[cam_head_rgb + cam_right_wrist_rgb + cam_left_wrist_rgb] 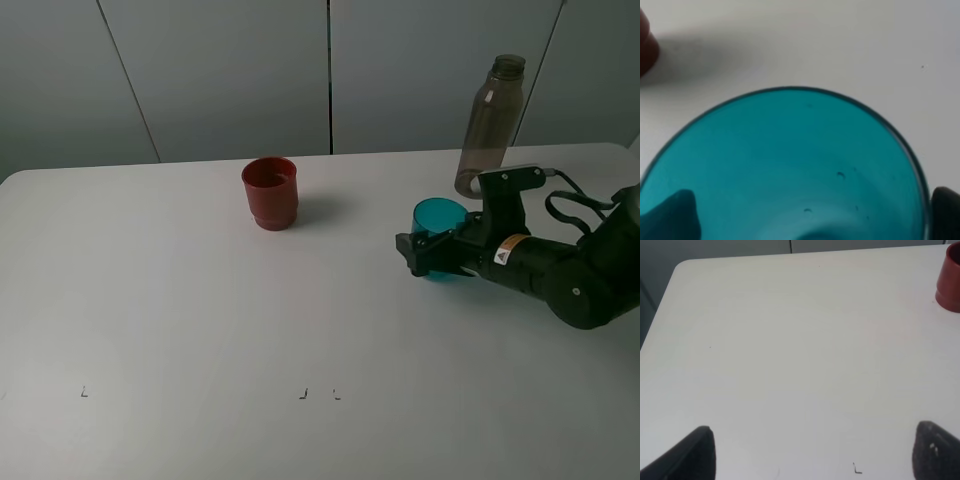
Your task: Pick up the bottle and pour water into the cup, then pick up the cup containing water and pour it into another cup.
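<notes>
The teal cup [438, 222] stands on the white table at the right, and my right gripper [428, 256] is open around it, one finger on each side. In the right wrist view the cup [790, 165] fills the picture, with one dark finger [946, 212] against its wall and the other showing through the teal plastic. The smoky grey-brown bottle [490, 122] stands upright just behind the cup, uncapped. The red cup [270, 192] stands left of them at mid table; it also shows in the left wrist view [951, 280]. My left gripper [815, 455] is open and empty above bare table.
The white table [180, 300] reaches to grey wall panels at the back. Small black marks [318, 394] lie near its front edge. The right arm's body [570, 270] lies low over the table's right side.
</notes>
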Robot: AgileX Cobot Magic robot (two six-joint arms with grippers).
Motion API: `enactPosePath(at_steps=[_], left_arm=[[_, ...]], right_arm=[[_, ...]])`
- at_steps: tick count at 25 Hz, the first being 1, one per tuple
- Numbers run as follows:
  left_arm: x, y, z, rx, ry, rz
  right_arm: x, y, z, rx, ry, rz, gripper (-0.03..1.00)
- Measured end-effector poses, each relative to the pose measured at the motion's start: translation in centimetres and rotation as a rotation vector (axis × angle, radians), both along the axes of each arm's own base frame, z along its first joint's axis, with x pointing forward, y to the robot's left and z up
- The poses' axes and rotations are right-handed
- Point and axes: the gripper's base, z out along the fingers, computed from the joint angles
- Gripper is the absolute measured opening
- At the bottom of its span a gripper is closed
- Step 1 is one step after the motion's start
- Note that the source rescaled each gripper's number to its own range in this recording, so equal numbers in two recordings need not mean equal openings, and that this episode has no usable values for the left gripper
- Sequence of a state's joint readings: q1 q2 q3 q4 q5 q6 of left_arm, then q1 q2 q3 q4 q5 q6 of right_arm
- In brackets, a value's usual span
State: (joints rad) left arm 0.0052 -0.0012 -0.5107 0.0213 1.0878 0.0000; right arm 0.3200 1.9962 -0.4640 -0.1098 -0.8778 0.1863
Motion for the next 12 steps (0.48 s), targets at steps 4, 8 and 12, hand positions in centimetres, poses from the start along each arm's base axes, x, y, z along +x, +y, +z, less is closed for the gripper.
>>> enactPosePath(at_steps=[4,8,12], left_arm=[[0.0,0.0,0.0,0.000,0.000,0.000],[0.0,0.0,0.0,0.000,0.000,0.000],[0.0,0.0,0.0,0.000,0.000,0.000]], right_arm=[[-0.8,-0.4,1.9,-0.037,0.057,-0.004,1.00],[-2.0,-1.1,4.3,-0.105,0.167,-0.014,1.00],[-3.8,-2.0,7.6,-0.139,0.240,-0.049,1.00]])
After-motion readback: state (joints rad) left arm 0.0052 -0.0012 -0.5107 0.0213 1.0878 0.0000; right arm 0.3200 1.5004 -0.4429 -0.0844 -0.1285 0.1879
